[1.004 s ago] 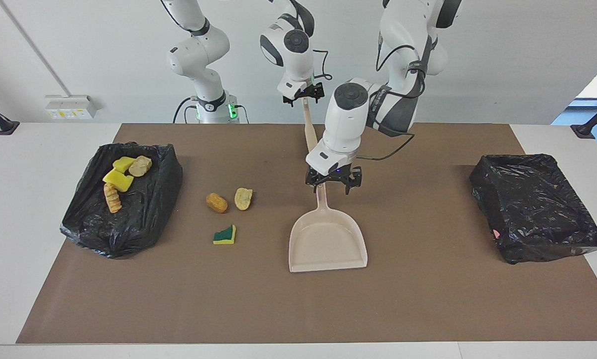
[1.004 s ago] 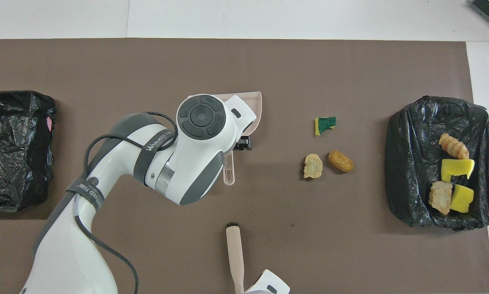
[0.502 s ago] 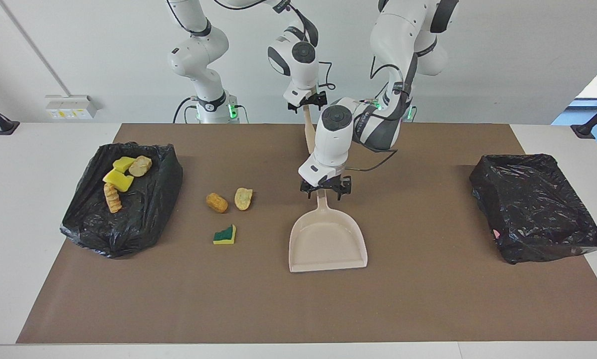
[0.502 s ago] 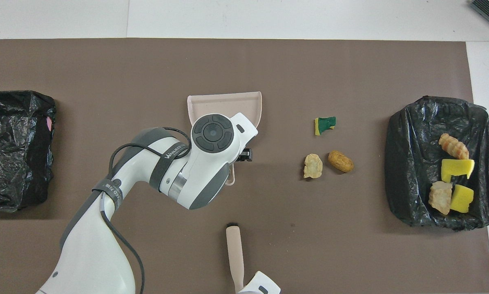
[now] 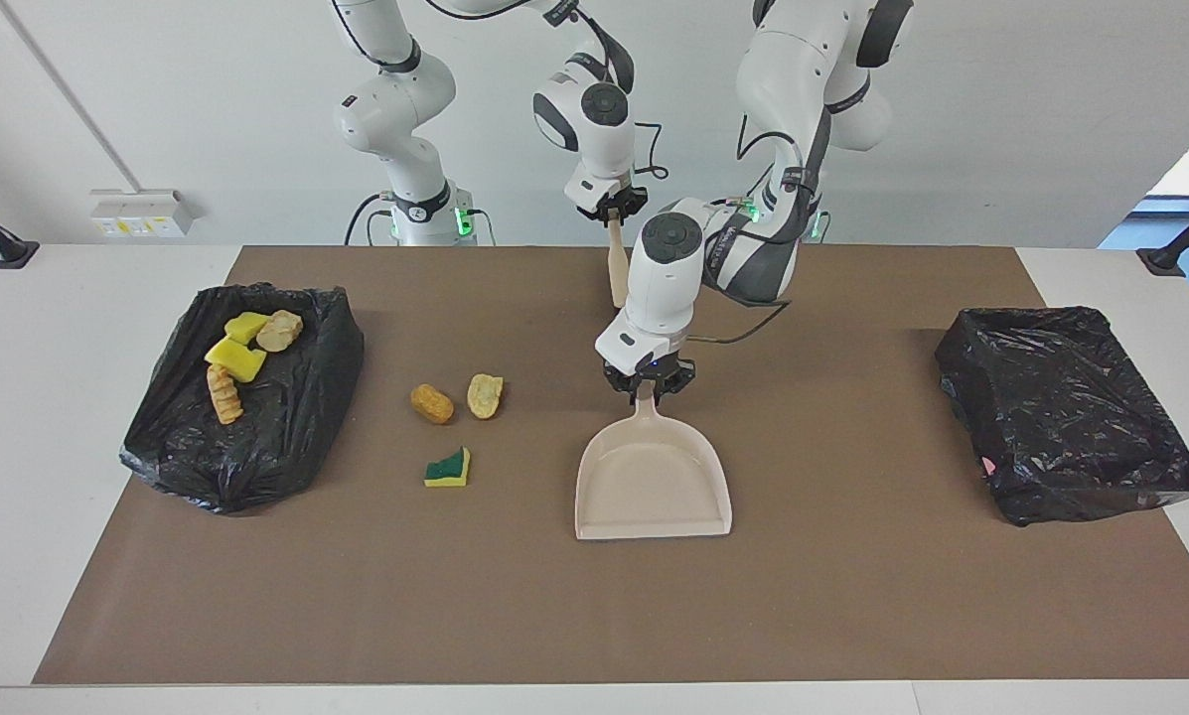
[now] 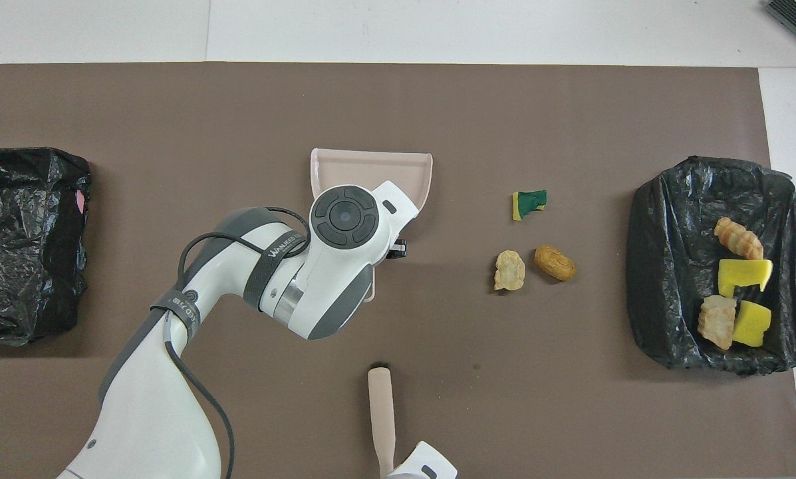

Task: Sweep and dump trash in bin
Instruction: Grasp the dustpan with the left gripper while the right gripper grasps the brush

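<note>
The beige dustpan (image 5: 652, 482) lies mid-mat, mouth away from the robots. My left gripper (image 5: 651, 389) is shut on its handle. My right gripper (image 5: 611, 214) is shut on the top of the beige brush (image 5: 615, 266), whose lower end is in view beside the left hand. In the overhead view the brush (image 6: 382, 412) shows a dark tip. Three loose pieces of trash lie beside the pan toward the right arm's end: an orange lump (image 5: 432, 403), a tan lump (image 5: 485, 394) and a green-and-yellow sponge (image 5: 448, 468). The black-lined bin (image 5: 286, 417) holds several more scraps (image 5: 236, 357).
A second black-bagged bin (image 5: 1066, 412) sits at the left arm's end of the brown mat (image 5: 852, 596). The left arm's cable hangs over the mat near the dustpan handle.
Both grippers have closed, the left on the dustpan handle and the right on the brush handle. The dustpan has shifted slightly toward the right arm's end.
</note>
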Tool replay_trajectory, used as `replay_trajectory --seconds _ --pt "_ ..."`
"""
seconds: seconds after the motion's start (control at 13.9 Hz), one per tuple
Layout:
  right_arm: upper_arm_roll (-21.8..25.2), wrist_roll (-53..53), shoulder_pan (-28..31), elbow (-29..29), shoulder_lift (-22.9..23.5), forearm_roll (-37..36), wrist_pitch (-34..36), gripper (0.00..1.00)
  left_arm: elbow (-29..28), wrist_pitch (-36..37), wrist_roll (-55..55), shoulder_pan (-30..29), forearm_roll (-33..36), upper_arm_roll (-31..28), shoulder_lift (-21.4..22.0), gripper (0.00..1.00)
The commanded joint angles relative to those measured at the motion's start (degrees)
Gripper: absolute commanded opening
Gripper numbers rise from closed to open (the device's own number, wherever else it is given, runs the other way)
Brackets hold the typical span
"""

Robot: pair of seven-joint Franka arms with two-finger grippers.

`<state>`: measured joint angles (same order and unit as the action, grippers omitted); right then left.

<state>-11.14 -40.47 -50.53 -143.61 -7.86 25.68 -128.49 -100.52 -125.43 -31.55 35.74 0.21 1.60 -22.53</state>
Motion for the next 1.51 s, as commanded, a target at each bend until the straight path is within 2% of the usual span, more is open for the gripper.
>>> replay_trajectory --seconds 0.0,0.07,0.29,0.65,0.79,1.0,1.22,1.29,1.43 --pt "0.25 -1.37 0.52 0.17 -1.10 0.51 0.25 0.00 -0.47 0.45 0.26 0.47 1.11 -0.98 1.61 0.03" --pt "0.33 -1.46 0.52 0.26 -1.10 0.42 0.52 0.00 -0.55 1.49 2.27 0.21 1.72 -1.16 2.14 0.01" --pt "0.60 -1.98 0.69 0.35 -2.59 0.07 2.09 0.00 -0.56 4.75 20.51 -3.82 2.34 -1.25 4.95 0.00" --pt "0.68 -1.29 9.02 0.44 -13.65 -5.64 16.49 0.00 -0.64 10.02 47.84 -6.29 3.21 -1.34 5.92 0.00" --pt "0.60 0.99 14.47 2.18 -15.34 -9.49 22.55 0.00 -0.82 9.60 62.24 -6.82 4.79 -1.34 5.92 0.00" --pt "0.51 9.40 25.36 4.48 -14.12 -15.04 25.13 0.00 -2.04 8.88 76.35 -6.12 6.82 -1.25 6.62 0.00" --pt "0.51 20.82 35.99 7.81 -8.94 -24.24 24.95 0.00 -8.61 8.89 86.54 -4.81 8.93 -1.25 10.39 0.00" --pt "0.51 25.48 39.60 9.04 -7.19 -26.45 24.34 0.00 -11.25 8.45 86.83 -4.37 8.93 -1.25 12.06 0.00" --pt "0.51 29.03 44.01 10.45 -4.02 -31.89 23.90 0.00 -12.77 8.97 86.75 -3.49 8.93 -1.16 12.95 0.00"
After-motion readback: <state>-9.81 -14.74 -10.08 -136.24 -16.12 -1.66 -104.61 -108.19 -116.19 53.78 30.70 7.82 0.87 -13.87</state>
